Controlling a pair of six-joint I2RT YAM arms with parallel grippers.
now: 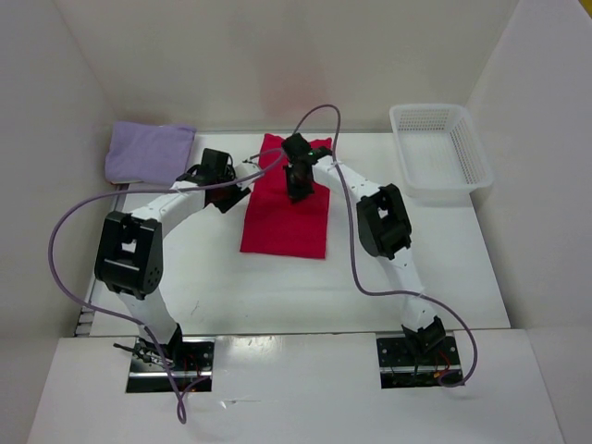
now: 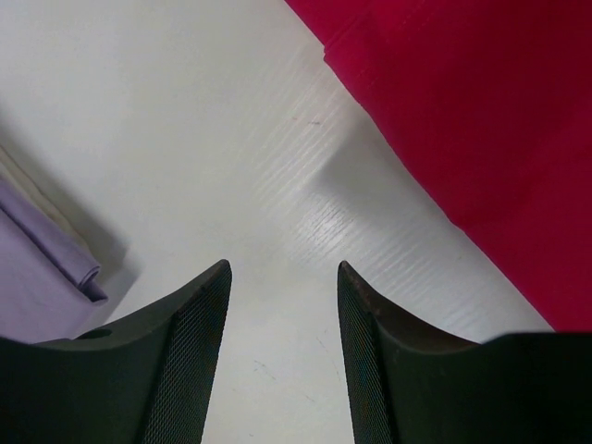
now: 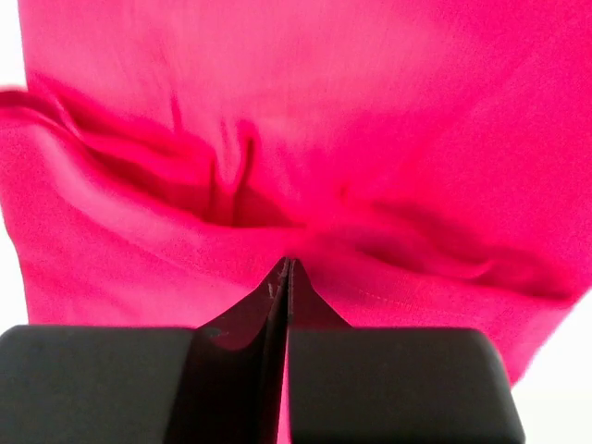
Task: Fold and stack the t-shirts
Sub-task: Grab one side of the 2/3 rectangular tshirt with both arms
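Bright, diffuse light washes the white table point(image 1: 444, 268) almost to overexposure around the red t-shirt point(image 1: 285, 217); shadows there are faint and soft. From the left wrist, a pale sheen glares on the table just beside the red t-shirt. From the right wrist, the red t-shirt is oversaturated and blurred, smeared at its left edge; the right fingers point(image 3: 388, 384) show near-black.

The middle t-shirt point(image 1: 285, 227) lies at the centre of the table point(image 1: 277, 296). The corner t-shirt point(image 1: 148, 151) sits far left and the basket point(image 1: 474, 166) far right. The left gripper point(image 2: 282, 268) hangs between the two shirts (over bare table), and the right gripper point(image 3: 287, 264) is on the middle t-shirt's far half.
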